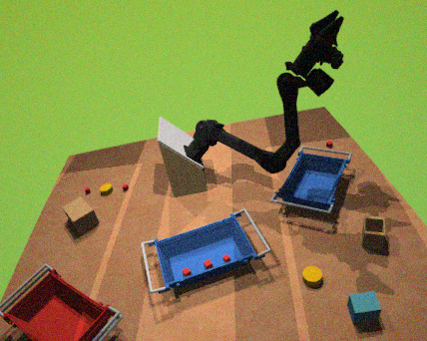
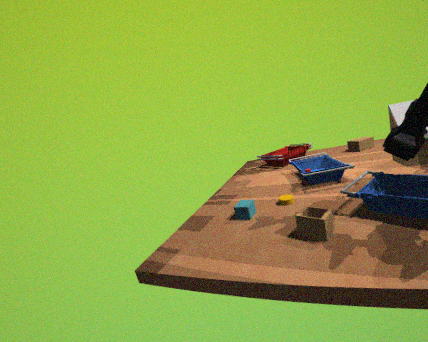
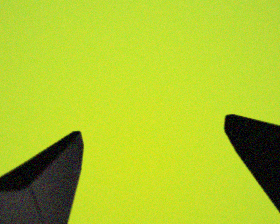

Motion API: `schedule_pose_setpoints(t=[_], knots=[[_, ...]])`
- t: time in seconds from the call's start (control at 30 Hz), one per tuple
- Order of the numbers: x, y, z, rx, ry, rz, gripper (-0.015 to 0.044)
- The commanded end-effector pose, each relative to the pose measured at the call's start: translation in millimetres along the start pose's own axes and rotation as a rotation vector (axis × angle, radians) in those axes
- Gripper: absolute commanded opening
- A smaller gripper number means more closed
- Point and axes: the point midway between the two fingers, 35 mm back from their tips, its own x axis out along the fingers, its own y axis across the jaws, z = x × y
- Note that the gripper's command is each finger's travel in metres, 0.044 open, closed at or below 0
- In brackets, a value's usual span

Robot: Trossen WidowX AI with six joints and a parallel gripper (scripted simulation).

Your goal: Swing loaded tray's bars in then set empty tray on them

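The loaded blue tray [image 1: 196,238] [image 2: 323,176] stands on the table with three small red blocks [image 1: 208,264] in it. Its left bar [image 1: 147,266] and right bar [image 1: 258,230] are both swung out beyond its ends. The empty blue tray [image 1: 291,176] [image 2: 401,200] stands upright at the right rear in the top view, its far bar [image 1: 325,150] and near bar [image 1: 305,205] out at its ends. My gripper [image 1: 339,16] [image 3: 154,130] is open and empty, raised high above the table behind the empty tray. It is out of frame in the exterior view.
A red tray [image 1: 81,295] [image 2: 286,155] stands at the front left. A teal block [image 1: 364,307] [image 2: 244,209], a yellow disc [image 1: 312,275] [image 2: 286,199] and an open box [image 1: 374,242] [image 2: 313,229] are at the right. A tan block [image 1: 80,210] [image 2: 360,144] is at the left.
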Motion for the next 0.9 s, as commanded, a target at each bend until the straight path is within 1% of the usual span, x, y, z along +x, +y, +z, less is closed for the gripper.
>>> schedule_pose_setpoints(t=[0.0,0.23,0.3,0.37,0.57,0.63,0.73,0.87], knots=[[0,0,0,0.0,0.0,0.0,0.0374],[0,-1,-2,0.006,0.006,-0.002,0.019],[4,-12,-18,0.052,0.054,-0.011,0.0138],[8,-24,-43,0.122,0.128,-0.018,0.0085],[14,-34,-124,0.325,0.348,0.002,0.0083],[14,-33,-141,0.363,0.39,0.01,0.0083],[13,-24,-171,0.437,0.475,0.042,0.0083],[7,3,-217,0.558,0.617,0.114,0.0083]])
